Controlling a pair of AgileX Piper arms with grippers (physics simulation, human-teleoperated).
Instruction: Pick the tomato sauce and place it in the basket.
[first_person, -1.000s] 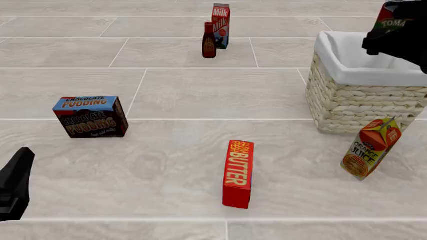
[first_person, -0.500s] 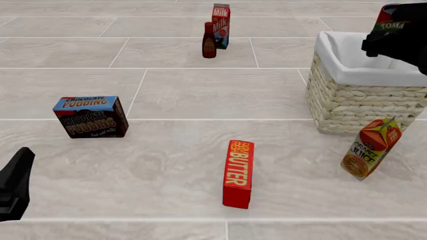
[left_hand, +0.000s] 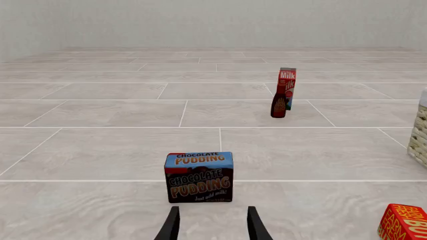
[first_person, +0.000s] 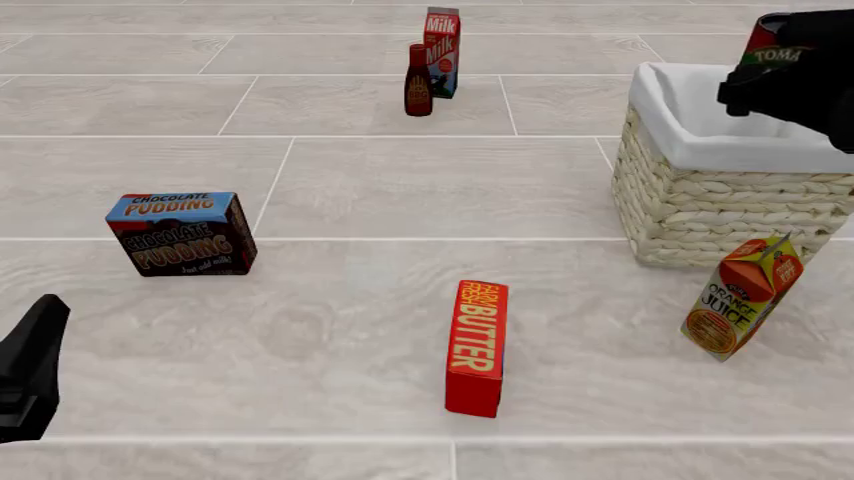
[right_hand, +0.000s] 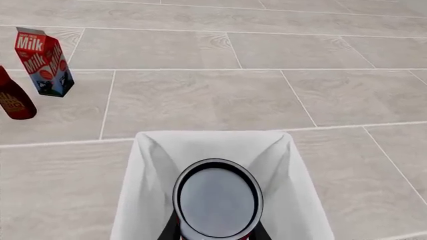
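Tomato sauce held over the basket, left arm idle at the near edge.

Nearest, the left gripper (left_hand: 212, 227) rests low with fingers spread and nothing between them, facing the chocolate pudding box (first_person: 182, 233). The butter box (first_person: 478, 346) lies mid-table; the orange juice carton (first_person: 742, 297) leans beside the basket (first_person: 707, 205). Above the white liner, the right gripper (right_hand: 215, 231) pinches the tomato sauce (first_person: 773, 42). Farthest stand the brown bottle (first_person: 419, 81) and milk carton (first_person: 442, 38).

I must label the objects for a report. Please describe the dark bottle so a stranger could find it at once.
Look at the far side of the floor, left of the basket. There the milk carton stands, and the bottle is just in front of it. It is slim and dark brown with a red cap; the carton is boxy.
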